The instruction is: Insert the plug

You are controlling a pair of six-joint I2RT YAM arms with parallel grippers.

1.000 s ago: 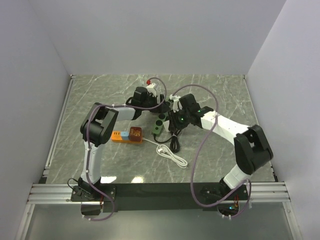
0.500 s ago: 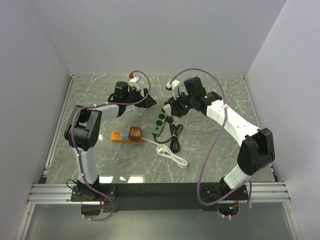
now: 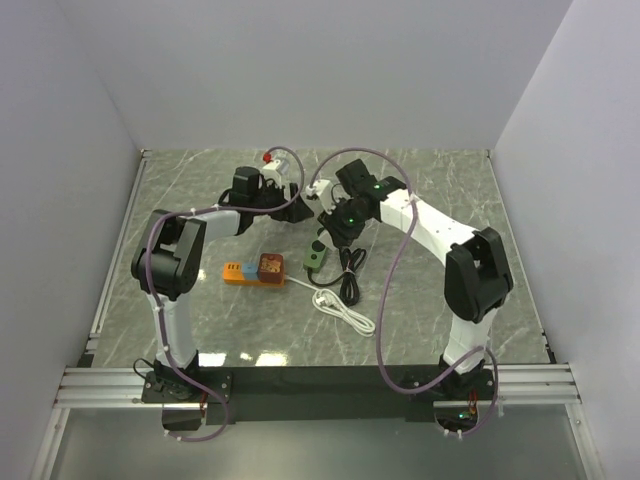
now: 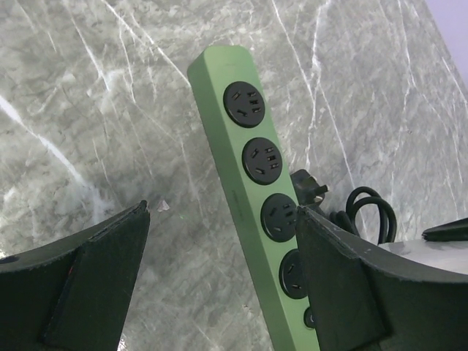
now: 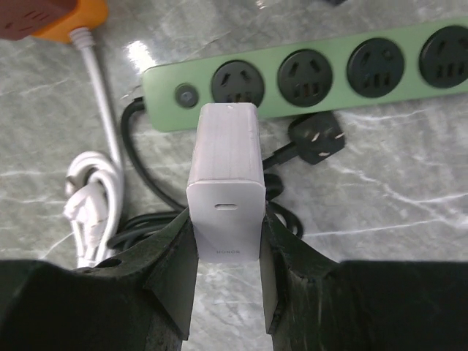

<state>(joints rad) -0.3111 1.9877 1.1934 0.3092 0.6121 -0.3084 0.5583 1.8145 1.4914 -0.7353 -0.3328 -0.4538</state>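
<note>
A green power strip (image 3: 314, 259) lies mid-table with several black sockets; it shows in the left wrist view (image 4: 252, 175) and the right wrist view (image 5: 307, 77). My right gripper (image 5: 225, 219) is shut on a white charger plug (image 5: 225, 168), held just above the strip's switch end, by the first socket. I cannot tell whether the plug touches the strip. In the top view the right gripper (image 3: 335, 225) hovers over the strip's far half. My left gripper (image 4: 223, 212) is open and empty left of the strip's far half, also seen in the top view (image 3: 293, 207).
An orange power strip with a brown adapter (image 3: 255, 271) lies left of the green one. The green strip's black cable (image 3: 348, 272) and its loose black plug (image 5: 316, 139) lie beside it. A coiled white cable (image 3: 345, 312) lies nearer me.
My right gripper has risen a little, holding the white plug over the green strip. My left gripper moved slightly left and up.
</note>
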